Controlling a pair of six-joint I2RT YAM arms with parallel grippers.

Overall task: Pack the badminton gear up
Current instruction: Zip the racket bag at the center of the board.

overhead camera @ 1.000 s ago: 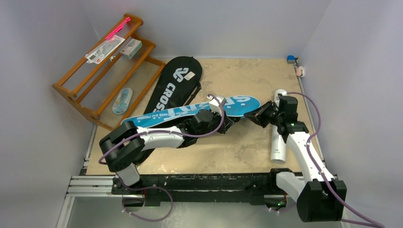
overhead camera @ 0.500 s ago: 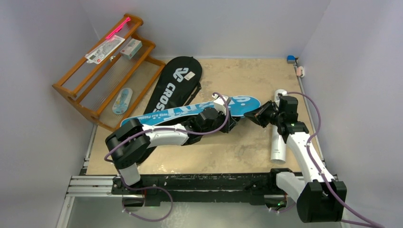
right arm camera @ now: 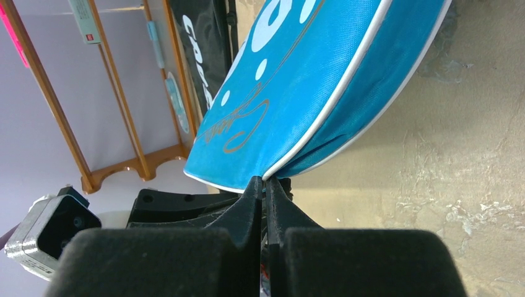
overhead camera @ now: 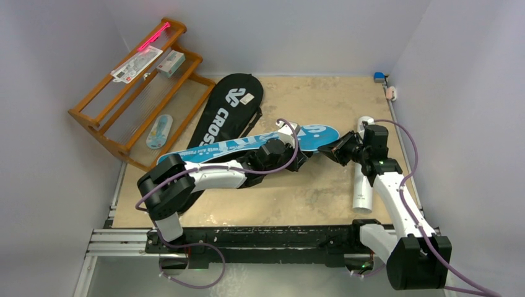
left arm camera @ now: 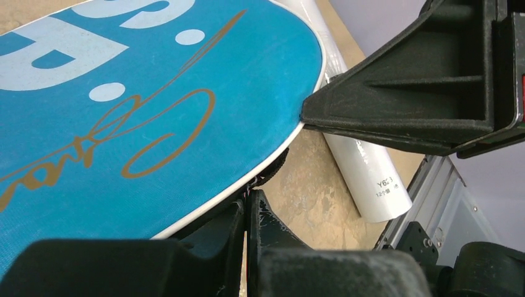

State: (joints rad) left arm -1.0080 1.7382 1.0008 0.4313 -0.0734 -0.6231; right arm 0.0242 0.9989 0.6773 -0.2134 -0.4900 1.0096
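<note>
The blue SPORT cover point(overhead camera: 204, 150) lies slantwise across the table, its rounded head point(left arm camera: 155, 93) raised off the surface. My right gripper point(right arm camera: 265, 180) is shut on the white-piped rim of that head point(right arm camera: 309, 80). My left gripper point(left arm camera: 251, 197) is shut at the black zip on the near rim, a short way from the right gripper point(left arm camera: 306, 117). In the top view the left gripper point(overhead camera: 303, 161) and the right gripper point(overhead camera: 329, 148) nearly meet. The black CROSSWAY cover point(overhead camera: 226, 108) lies behind. The white tube point(overhead camera: 361, 189) rests by the right arm. No rackets or shuttlecocks show.
A wooden rack point(overhead camera: 133, 86) stands at the back left with small packets and a pink stick point(overhead camera: 153, 37) on it. A small blue object point(overhead camera: 379, 76) sits in the far right corner. A metal rail point(overhead camera: 124, 241) runs along the near edge.
My left gripper has slid to the right along the blue cover's near rim, closer to the right gripper. The right arm has held still.
</note>
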